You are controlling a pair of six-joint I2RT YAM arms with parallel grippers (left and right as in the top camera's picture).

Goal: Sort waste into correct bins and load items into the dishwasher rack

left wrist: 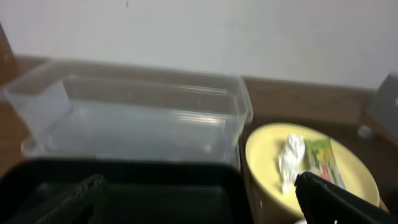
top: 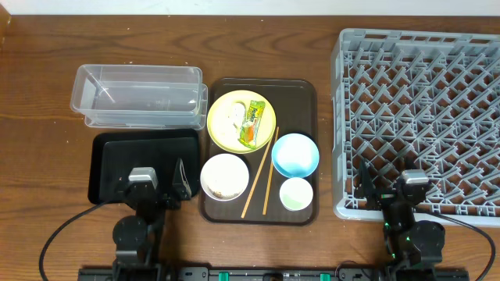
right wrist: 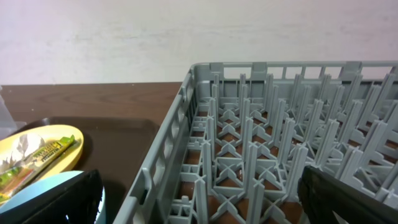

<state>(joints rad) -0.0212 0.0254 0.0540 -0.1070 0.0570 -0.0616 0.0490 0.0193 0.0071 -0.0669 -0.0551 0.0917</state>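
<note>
Wooden desk: the wrapper (top: 252,125) lies on the plate (top: 216,117), far-left corner of the brown tray (top: 301,90), beside the tissue (left wrist: 290,158). Left gripper (left wrist: 200,180) and right gripper (right wrist: 199,176) hang released. Best to pinch the wrapper's edge alone, clear of the tissue.

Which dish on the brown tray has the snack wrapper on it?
The yellow plate, at the tray's far left; the wrapper and a tissue lie on it. The blue bowl, white bowl and cup carry no wrapper.
</note>
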